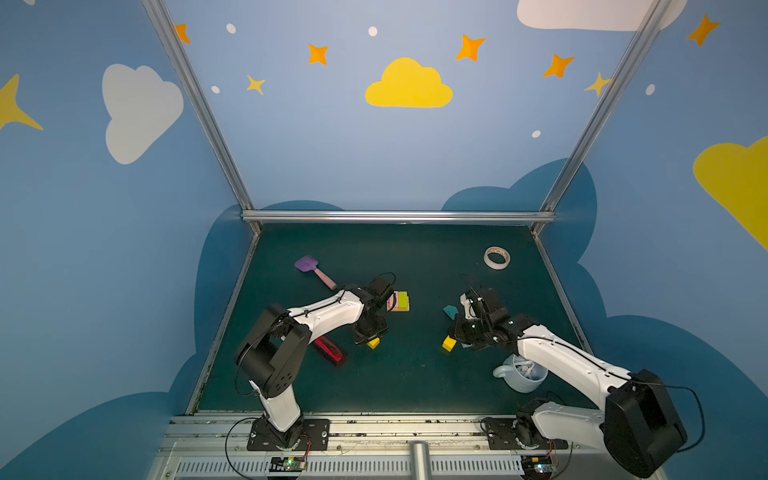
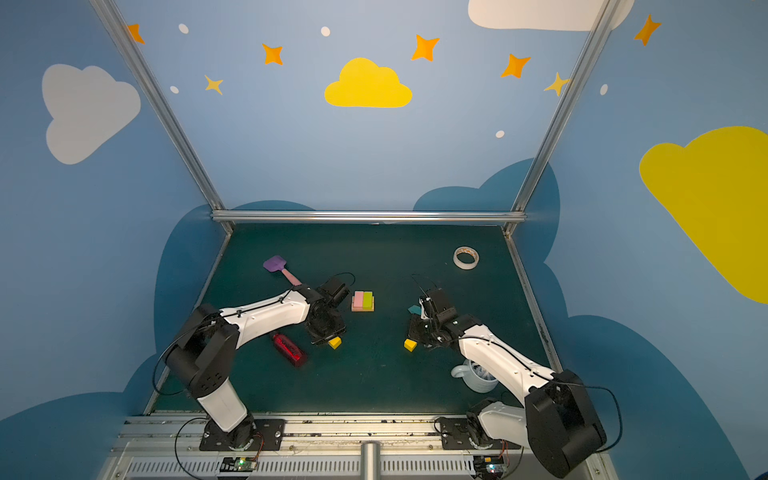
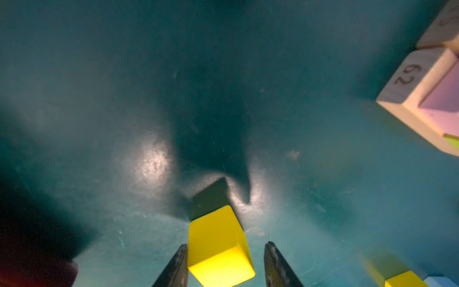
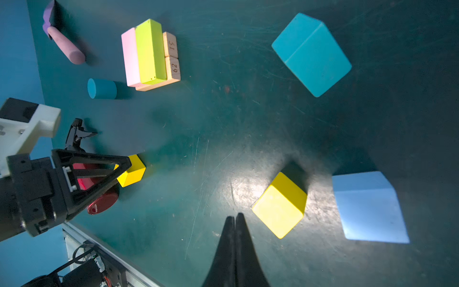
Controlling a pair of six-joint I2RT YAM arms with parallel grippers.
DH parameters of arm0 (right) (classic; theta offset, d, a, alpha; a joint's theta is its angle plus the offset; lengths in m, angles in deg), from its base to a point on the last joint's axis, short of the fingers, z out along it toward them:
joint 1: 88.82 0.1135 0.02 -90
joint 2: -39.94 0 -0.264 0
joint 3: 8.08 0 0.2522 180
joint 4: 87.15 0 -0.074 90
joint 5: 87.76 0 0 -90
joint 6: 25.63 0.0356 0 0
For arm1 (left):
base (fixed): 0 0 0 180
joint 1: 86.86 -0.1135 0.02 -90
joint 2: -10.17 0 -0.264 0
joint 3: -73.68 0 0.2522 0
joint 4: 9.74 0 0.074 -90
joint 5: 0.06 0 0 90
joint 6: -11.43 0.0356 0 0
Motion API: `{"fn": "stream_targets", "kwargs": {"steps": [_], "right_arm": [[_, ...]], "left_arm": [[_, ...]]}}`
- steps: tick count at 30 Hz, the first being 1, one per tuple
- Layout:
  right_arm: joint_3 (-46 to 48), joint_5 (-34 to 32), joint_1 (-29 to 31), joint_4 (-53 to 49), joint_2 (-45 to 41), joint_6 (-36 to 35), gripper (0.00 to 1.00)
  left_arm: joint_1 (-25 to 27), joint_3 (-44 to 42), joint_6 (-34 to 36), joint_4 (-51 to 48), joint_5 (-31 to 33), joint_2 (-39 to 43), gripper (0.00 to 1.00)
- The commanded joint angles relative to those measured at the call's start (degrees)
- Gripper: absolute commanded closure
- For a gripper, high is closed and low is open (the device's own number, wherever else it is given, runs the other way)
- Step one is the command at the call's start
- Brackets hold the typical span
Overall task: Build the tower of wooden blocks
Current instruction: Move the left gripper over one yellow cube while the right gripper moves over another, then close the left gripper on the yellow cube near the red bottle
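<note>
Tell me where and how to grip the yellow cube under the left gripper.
Pinch its two opposite flat side faces, coming down from above. The yellow cube rests flat on the table, and the left gripper straddles it, open, fingers alongside those faces.

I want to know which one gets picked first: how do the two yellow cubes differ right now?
The left yellow cube sits between the open fingers of the left gripper; the right yellow cube lies free beside the shut right gripper. The left yellow cube is near the red bottle; the right yellow cube is next to the pale-blue cube. Both are the same yellow and rest on the table.
</note>
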Motion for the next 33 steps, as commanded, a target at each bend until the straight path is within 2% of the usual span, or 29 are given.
{"fn": "stream_targets", "kwargs": {"steps": [1, 12, 27, 30, 33], "right_arm": [[0.61, -0.27, -0.46, -0.01, -1.07, 0.08, 0.99], [0.63, 0.16, -0.53, 0.59, 0.04, 0.21, 0.99], [0.64, 0.33, -0.55, 0.84, 0.58, 0.47, 0.99], [0.63, 0.34, -0.54, 0.83, 0.52, 0.49, 0.99], [0.64, 0.33, -0.55, 0.82, 0.51, 0.48, 0.99]], "left_arm": [[0.33, 1.21, 1.15, -2.91, 1.26, -0.97, 0.54], [1.60, 3.30, 4.12, -5.35, 2.78, -2.44, 0.60], [2.94, 4.67, 5.09, -7.19, 4.26, -3.71, 0.59], [3.06, 4.79, 5.09, -7.39, 4.54, -3.74, 0.65], [3.19, 5.04, 5.17, -7.39, 4.59, -3.64, 0.65]]}}
